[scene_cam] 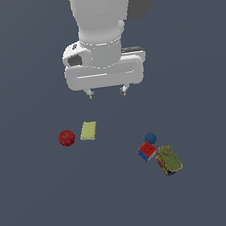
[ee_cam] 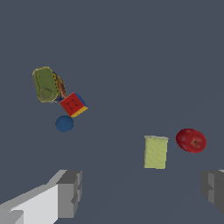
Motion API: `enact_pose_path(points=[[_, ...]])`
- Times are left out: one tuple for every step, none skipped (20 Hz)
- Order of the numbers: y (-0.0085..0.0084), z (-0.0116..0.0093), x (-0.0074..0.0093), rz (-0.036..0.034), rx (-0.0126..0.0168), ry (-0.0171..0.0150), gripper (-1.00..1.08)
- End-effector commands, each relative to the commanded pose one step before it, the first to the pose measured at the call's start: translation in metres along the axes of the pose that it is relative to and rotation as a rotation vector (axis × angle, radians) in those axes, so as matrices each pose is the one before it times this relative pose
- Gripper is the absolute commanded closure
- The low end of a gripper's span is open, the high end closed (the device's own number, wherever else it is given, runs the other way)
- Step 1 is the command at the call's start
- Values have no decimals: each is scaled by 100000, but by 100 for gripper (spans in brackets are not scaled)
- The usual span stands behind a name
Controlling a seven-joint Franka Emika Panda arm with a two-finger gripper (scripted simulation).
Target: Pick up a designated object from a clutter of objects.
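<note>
The gripper (scene_cam: 106,91) hangs in the upper middle of the exterior frame, its two short fingers spread apart with nothing between them, well above the dark floor (scene_cam: 41,205). The tin can (scene_cam: 169,160) lies at the lower right of that frame, olive-green top facing up, dark sides with yellow-red marks. The red-and-blue cube (scene_cam: 147,151) sits just beside it, seemingly touching, and the small blue ball (scene_cam: 150,138) is right behind the cube. Well apart, left of centre, the red apple (scene_cam: 66,138) rests near the flat yellow-green pad (scene_cam: 88,131). In the wrist frame the can (ee_cam: 47,84) shows at upper left beside the cube (ee_cam: 73,104)
</note>
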State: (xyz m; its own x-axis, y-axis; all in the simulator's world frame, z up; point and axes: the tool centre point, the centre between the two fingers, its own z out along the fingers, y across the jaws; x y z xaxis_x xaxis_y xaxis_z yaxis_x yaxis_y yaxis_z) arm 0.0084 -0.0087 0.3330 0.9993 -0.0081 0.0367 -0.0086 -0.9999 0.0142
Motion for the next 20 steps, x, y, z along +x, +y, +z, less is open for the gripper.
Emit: enact_pose_path(points=[[1, 0, 0, 0, 0, 0, -92], [53, 18, -2, 135, 15, -73, -92], [155, 51, -7, 391, 49, -212, -92], [254, 83, -11, 639, 80, -345, -92], [352, 114, -16, 886, 111, -477, -92], [448, 143, -21, 1125, 141, -603, -92], [461, 142, -23, 1156, 146, -616, -92], [356, 105, -20, 890, 114, -470, -92], [253, 71, -17, 626, 81, -327, -92], [145, 36, -14, 356, 48, -182, -92], [22, -2, -12, 62, 9, -28, -92], [-61, -14, 8, -161, -21, 84, -92], [-87, -4, 26, -198, -32, 85, -92], [-50, 28, 49, -94, -24, 13, -92], [-58, 54, 79, -92, -31, -12, -92], [-93, 81, 115, -144, -50, -24, -92], [-122, 104, 152, -197, -62, -17, -92], [-170, 128, 189, -281, -83, -10, -92], [-203, 152, 225, -339, -95, -4, -92], [-239, 178, 260, -400, -108, 0, -92]])
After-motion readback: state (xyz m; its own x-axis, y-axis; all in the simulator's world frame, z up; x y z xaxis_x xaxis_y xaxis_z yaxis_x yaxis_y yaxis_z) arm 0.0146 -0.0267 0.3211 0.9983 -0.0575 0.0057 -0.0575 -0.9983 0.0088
